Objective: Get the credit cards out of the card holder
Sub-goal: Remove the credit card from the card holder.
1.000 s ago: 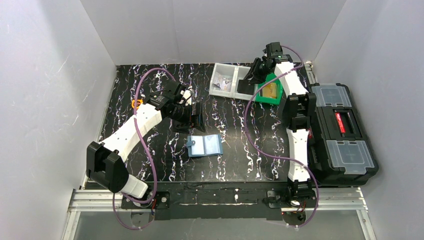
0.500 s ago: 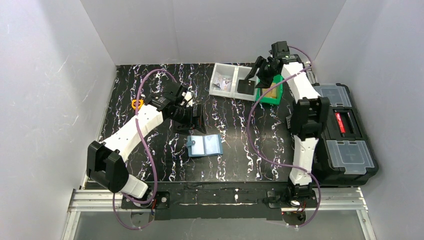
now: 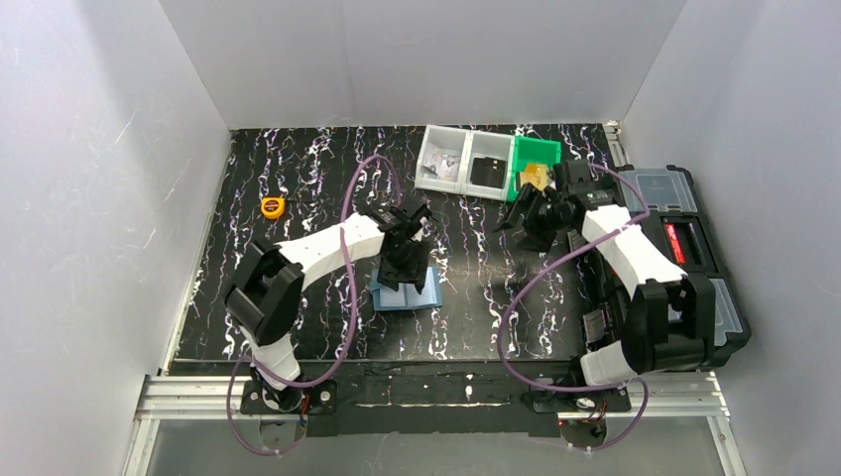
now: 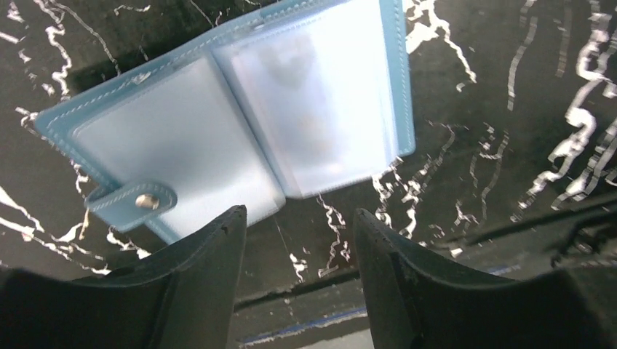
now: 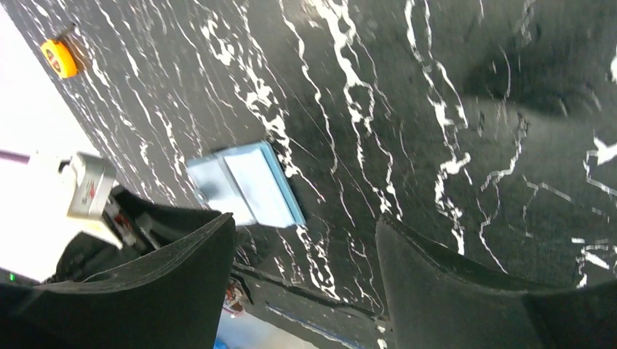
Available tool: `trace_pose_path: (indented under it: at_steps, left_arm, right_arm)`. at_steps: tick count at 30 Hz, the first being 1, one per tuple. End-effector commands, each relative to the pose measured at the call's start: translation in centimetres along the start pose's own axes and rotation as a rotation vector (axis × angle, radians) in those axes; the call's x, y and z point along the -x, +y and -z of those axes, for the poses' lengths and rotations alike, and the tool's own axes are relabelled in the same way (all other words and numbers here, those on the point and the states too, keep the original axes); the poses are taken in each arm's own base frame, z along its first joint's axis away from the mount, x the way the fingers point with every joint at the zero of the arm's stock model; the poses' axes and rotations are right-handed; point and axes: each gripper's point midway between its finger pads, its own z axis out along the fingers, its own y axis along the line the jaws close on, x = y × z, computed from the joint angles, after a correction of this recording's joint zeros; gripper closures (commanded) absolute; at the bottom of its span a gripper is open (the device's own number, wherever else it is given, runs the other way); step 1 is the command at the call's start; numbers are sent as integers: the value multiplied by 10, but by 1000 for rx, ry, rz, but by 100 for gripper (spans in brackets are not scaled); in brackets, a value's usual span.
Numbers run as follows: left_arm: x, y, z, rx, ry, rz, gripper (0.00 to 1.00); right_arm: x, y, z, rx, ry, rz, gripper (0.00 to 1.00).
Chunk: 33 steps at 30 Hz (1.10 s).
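The card holder (image 3: 409,294) lies spread open on the black marbled table, its pale cloudy sleeves (image 4: 240,123) facing up and its snap tab (image 4: 134,203) at the left. I cannot tell whether credit cards sit in the sleeves. My left gripper (image 3: 405,260) hovers right over the holder's near edge; in the left wrist view its fingers stand apart (image 4: 298,214) with only table between them. My right gripper (image 3: 523,216) hangs open (image 5: 304,219) over the table to the holder's right, and the holder (image 5: 247,185) shows ahead of it.
A clear two-part bin (image 3: 443,159) with a dark flat item and a green bin (image 3: 536,154) stand at the back. A black toolbox (image 3: 684,268) sits off the table's right edge. An orange tape measure (image 3: 271,206) lies at the left.
My left gripper has swung right and come down over the open holder, its jaws narrowing. My right arm has pulled back from the bins toward the table's middle, its jaws widening.
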Motion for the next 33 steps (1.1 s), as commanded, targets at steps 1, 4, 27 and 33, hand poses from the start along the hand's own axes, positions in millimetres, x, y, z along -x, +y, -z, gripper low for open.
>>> trace_pose_path:
  at_steps: [1, 4, 27, 33]
  left_arm:
    - [14, -5, -12, 72, -57, -16, 47]
    - [11, -8, -24, 92, -42, -22, 49]
    - [7, -17, -38, 61, -36, -40, 49]
    - [4, -12, -38, 80, -28, -44, 49]
  right_arm:
    - [-12, -1, 9, 62, -39, 17, 23]
    - [-24, -11, 5, 57, -20, 11, 23]
    - [-56, -18, -21, 38, 70, 42, 23]
    - [-64, -13, -29, 33, 97, 58, 24]
